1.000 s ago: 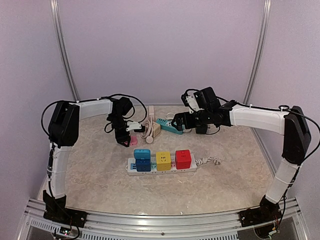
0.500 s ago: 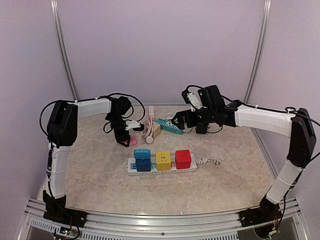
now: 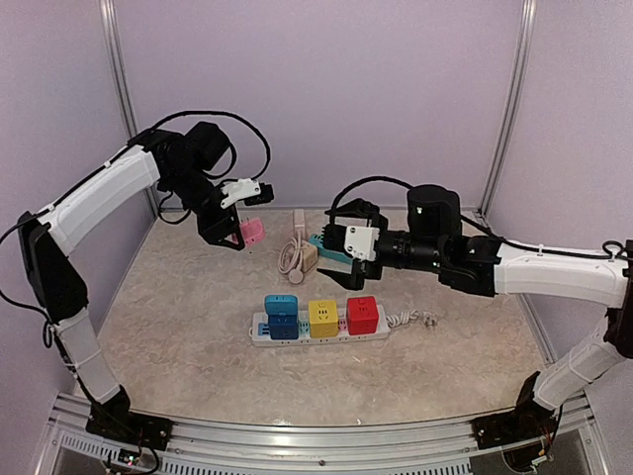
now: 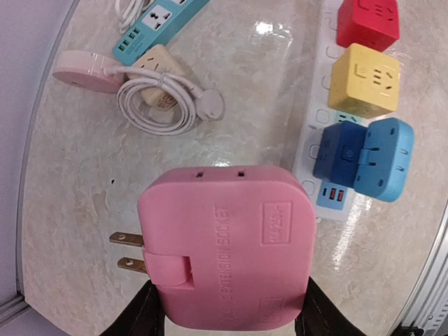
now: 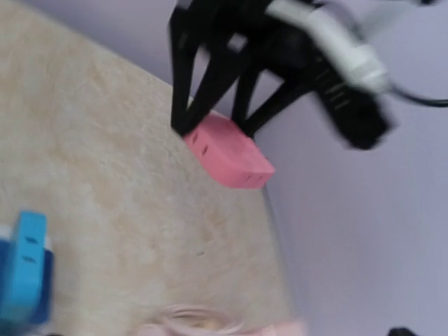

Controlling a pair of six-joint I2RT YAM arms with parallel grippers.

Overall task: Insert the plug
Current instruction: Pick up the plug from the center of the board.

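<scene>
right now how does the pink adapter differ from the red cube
The pink adapter is a flat rounded slab; the red cube is blocky. The pink adapter hangs in the air, clamped in the left gripper, two prongs bare; the red cube sits plugged into the white strip. Both carry socket holes.

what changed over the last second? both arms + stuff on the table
The left gripper closed on the pink adapter and lifted it off the table, and the arm rose with it. The right arm rose higher and stretched out. The right gripper now points left above the teal strip, open and empty. The white power strip, its colored cubes, the teal strip and the coiled cord lie as before.
</scene>
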